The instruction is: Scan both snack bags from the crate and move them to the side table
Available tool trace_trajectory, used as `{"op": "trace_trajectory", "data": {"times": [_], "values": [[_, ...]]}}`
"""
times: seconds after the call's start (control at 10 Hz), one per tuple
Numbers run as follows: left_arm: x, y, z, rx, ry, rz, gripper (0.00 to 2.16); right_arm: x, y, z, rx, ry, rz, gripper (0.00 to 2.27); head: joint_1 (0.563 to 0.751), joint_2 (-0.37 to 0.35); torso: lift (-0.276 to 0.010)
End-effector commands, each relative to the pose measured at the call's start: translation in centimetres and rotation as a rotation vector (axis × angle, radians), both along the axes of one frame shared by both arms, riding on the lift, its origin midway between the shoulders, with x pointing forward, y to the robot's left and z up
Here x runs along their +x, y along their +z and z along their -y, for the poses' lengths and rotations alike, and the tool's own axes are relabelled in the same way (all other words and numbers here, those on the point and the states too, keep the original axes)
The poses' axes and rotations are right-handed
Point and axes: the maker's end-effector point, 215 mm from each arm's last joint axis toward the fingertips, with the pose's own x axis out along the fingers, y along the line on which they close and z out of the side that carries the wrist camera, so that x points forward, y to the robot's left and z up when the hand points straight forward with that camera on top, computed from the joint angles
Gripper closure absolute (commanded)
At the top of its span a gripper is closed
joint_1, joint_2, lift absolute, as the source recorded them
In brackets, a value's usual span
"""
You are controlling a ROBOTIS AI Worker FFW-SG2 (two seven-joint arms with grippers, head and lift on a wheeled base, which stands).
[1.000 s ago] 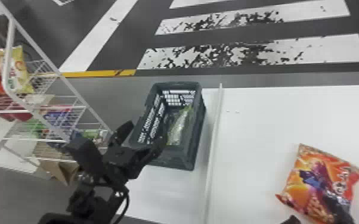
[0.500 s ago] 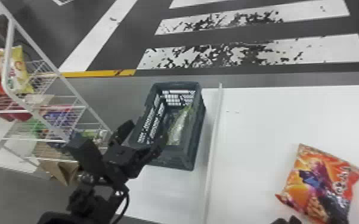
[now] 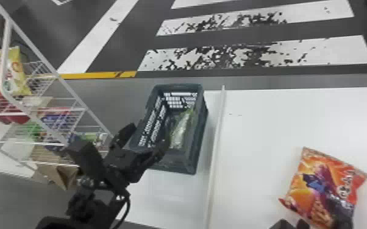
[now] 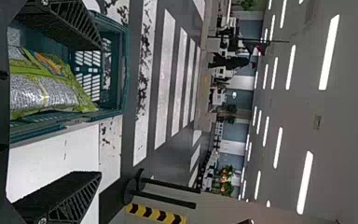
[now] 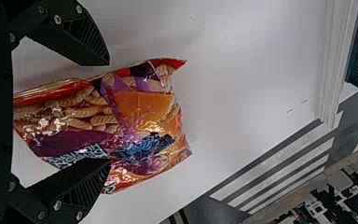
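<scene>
My left gripper (image 3: 146,137) is at the near left rim of the dark crate (image 3: 202,121); a green and silver bag (image 3: 180,129) lies inside it. In the left wrist view the left gripper (image 4: 101,110) is open, one finger over the crate (image 4: 122,70), which holds the green bag (image 4: 46,91). My right gripper (image 3: 317,220) is at the bottom edge, by the orange snack bag (image 3: 320,185) lying on the white table. Seen from the right wrist, the open right gripper (image 5: 108,112) has one finger beside the orange bag (image 5: 140,112) and the other overlapping its edge.
A raised white strip (image 3: 218,137) runs along the white table (image 3: 259,137) between crate and orange bag. At the left stands a white wire rack (image 3: 70,97) with several snack bags. Beyond the table lies a floor with white stripes (image 3: 253,54).
At the bottom edge, the right gripper's left finger has shifted slightly leftward. The left arm, the crate and the orange bag are where they were.
</scene>
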Motion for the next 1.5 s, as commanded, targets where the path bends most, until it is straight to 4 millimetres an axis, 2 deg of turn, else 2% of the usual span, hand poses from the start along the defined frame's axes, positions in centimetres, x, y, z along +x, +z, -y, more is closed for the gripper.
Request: {"op": "trace_trajectory", "data": {"times": [0.0, 0.1, 0.2, 0.3, 0.4, 0.5, 0.6, 0.7, 0.9, 1.1, 1.3, 1.4], "values": [[0.0, 0.1, 0.1, -0.002, -0.007, 0.001, 0.04, 0.2, -0.3, 0.3, -0.013, -0.003, -0.005, 0.32, 0.695, 0.336, -0.029], [0.0, 0.0, 0.1, -0.001, -0.010, -0.004, 0.04, 0.5, -0.3, 0.1, -0.015, -0.005, -0.003, 0.47, 0.695, 0.332, -0.029], [0.0, 0.0, 0.1, -0.001, -0.014, -0.006, 0.04, 0.5, -0.5, 0.3, -0.028, -0.015, -0.014, 0.83, 0.695, 0.330, -0.029], [0.1, -0.2, 0.1, -0.004, -0.019, -0.011, 0.04, 0.4, -0.8, 1.1, -0.049, -0.027, -0.036, 1.22, 0.695, 0.329, -0.029], [0.1, -0.4, 0.0, -0.002, -0.021, -0.014, 0.04, 0.6, -0.6, 1.0, -0.055, -0.022, -0.022, 1.89, 0.695, 0.324, -0.029], [0.2, -0.5, 0.0, -0.002, -0.024, -0.015, 0.04, 0.7, -0.2, 0.7, -0.043, -0.015, -0.003, 2.25, 0.695, 0.317, -0.029], [0.3, -0.3, 0.0, -0.004, -0.024, -0.012, 0.04, 1.1, 0.8, -0.1, -0.003, -0.008, 0.039, 2.24, 0.695, 0.317, -0.029], [0.3, -0.3, 0.1, -0.004, -0.026, -0.011, 0.04, 1.8, 2.6, -0.9, 0.109, -0.019, 0.087, 2.24, 0.695, 0.320, -0.029], [0.4, -0.6, 0.1, -0.006, -0.025, -0.015, 0.04, 4.0, 7.5, 0.0, 0.366, -0.126, 0.140, 2.24, 0.695, 0.334, -0.029], [0.5, -0.8, 0.2, -0.010, -0.025, -0.016, 0.04, 5.9, 11.5, 1.5, 0.577, -0.219, 0.150, 2.24, 0.695, 0.309, -0.029], [0.6, -1.1, 0.1, -0.011, -0.028, -0.019, 0.04, 6.9, 14.0, 2.1, 0.865, -0.304, 0.111, 2.24, 0.695, 0.285, -0.029], [0.6, -1.3, 0.1, -0.011, -0.027, -0.022, 0.04, 7.2, 14.4, 2.2, 1.003, -0.345, 0.072, 2.24, 0.695, 0.279, -0.029]]}}
